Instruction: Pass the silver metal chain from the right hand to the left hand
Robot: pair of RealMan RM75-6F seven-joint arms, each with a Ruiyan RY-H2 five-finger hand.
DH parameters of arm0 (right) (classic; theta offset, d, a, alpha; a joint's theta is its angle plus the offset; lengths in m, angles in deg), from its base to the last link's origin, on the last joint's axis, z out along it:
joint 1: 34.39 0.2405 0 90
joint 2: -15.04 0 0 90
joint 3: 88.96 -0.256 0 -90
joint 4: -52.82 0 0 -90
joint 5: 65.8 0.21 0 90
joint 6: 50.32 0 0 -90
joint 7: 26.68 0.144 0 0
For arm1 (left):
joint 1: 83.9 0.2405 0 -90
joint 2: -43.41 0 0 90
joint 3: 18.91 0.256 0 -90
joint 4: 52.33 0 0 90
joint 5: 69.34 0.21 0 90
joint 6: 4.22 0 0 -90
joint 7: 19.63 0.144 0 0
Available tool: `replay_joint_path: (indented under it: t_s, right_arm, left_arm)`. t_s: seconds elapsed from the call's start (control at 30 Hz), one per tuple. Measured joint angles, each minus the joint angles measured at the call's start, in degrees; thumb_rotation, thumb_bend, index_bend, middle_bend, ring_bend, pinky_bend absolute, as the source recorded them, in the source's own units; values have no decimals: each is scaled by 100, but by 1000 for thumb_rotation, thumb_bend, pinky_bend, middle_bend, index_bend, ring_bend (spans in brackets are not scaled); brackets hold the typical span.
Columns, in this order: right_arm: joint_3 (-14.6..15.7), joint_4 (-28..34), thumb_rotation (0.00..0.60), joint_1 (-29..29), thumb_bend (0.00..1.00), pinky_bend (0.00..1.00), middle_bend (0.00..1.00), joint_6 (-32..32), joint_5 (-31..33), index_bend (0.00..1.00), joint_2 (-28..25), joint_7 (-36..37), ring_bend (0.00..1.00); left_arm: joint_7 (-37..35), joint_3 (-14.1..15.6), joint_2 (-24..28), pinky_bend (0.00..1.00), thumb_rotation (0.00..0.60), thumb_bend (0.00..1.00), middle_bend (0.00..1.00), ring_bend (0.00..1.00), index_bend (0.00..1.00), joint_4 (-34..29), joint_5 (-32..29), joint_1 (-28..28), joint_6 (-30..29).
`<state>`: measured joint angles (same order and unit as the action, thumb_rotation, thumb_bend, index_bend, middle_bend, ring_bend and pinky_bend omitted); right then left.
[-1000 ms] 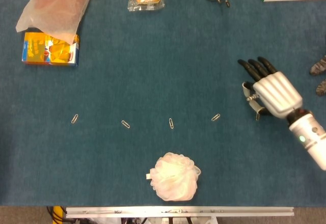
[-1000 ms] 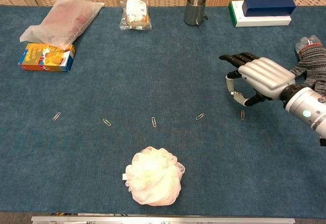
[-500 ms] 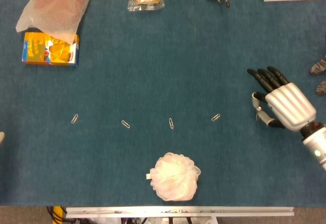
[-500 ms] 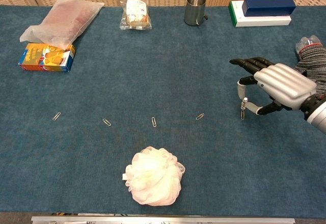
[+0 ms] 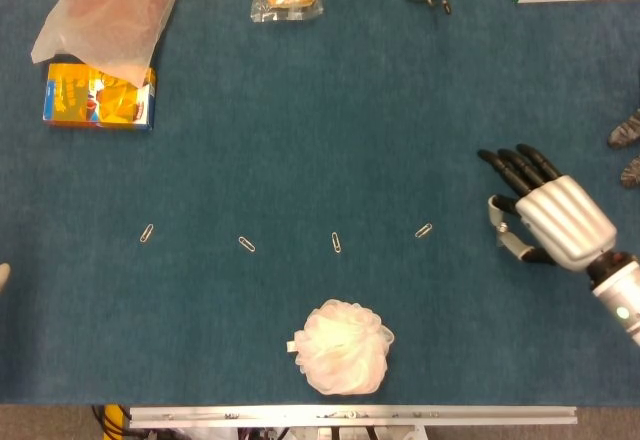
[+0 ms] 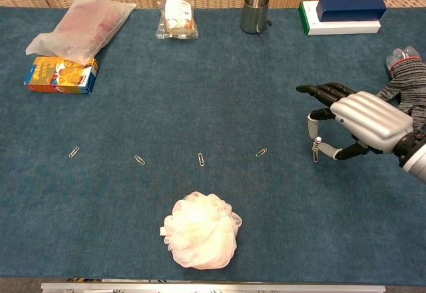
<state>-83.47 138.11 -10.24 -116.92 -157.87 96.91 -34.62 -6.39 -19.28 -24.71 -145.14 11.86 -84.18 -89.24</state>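
Observation:
No silver chain shows in either view. My right hand [image 5: 552, 216] [image 6: 363, 118] hovers low over the right side of the blue table, palm down, fingers stretched out and close together. Its thumb points down at a paperclip [image 6: 315, 153], and I cannot tell whether the thumb touches it, or whether the hand has it in its grasp. A pale sliver [image 5: 2, 276] at the left edge of the head view may be my left hand; too little of it shows to tell how it is posed.
Several more paperclips lie in a row [image 6: 261, 152] [image 6: 201, 159] [image 6: 139, 160] [image 6: 74, 152]. A white bath pouf [image 6: 200, 230] sits near the front edge. At the back stand a metal cup [image 6: 255, 12], stacked books [image 6: 341, 14], a snack packet [image 6: 178, 18], a plastic bag [image 6: 83, 25] and an orange box [image 6: 60, 74]. A grey glove [image 6: 409, 83] lies far right.
My right hand has drawn back toward the front right, with its thumb now pointing down at the rightmost paperclip; whether it has hold of it I cannot tell. The pale sliver has come in at the left edge of the head view.

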Motion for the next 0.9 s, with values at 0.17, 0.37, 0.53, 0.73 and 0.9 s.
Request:
replay_joint_path:
  t_s: [0.17, 0.37, 0.53, 0.73, 0.9]
  right_arm:
    - [-125, 38, 600, 170, 337, 35, 18, 91, -120, 611, 104, -3, 0]
    - [-299, -49, 600, 442, 338, 35, 18, 351, -180, 611, 333, 1, 0]
    - [-395, -216, 600, 651, 338, 35, 18, 578, -181, 611, 565, 50, 0]
    - [-460, -431, 600, 821, 338, 35, 19, 779, -131, 611, 780, 152, 0]
    - [-489, -512, 600, 924, 338, 35, 19, 845, -121, 611, 884, 226, 0]
  left_arm:
    - [-50, 15, 16, 575, 600, 154, 431, 386, 385, 30, 1, 30, -21]
    - [-142, 20, 50, 575, 600, 153, 431, 386, 385, 69, -20, 73, -51]
    - [-230, 23, 91, 575, 600, 153, 431, 386, 385, 106, -48, 112, -68]
    - [-347, 19, 120, 575, 600, 154, 431, 386, 385, 178, -94, 149, -65]
    - [-406, 19, 129, 575, 600, 153, 431, 386, 384, 216, -104, 178, -76]
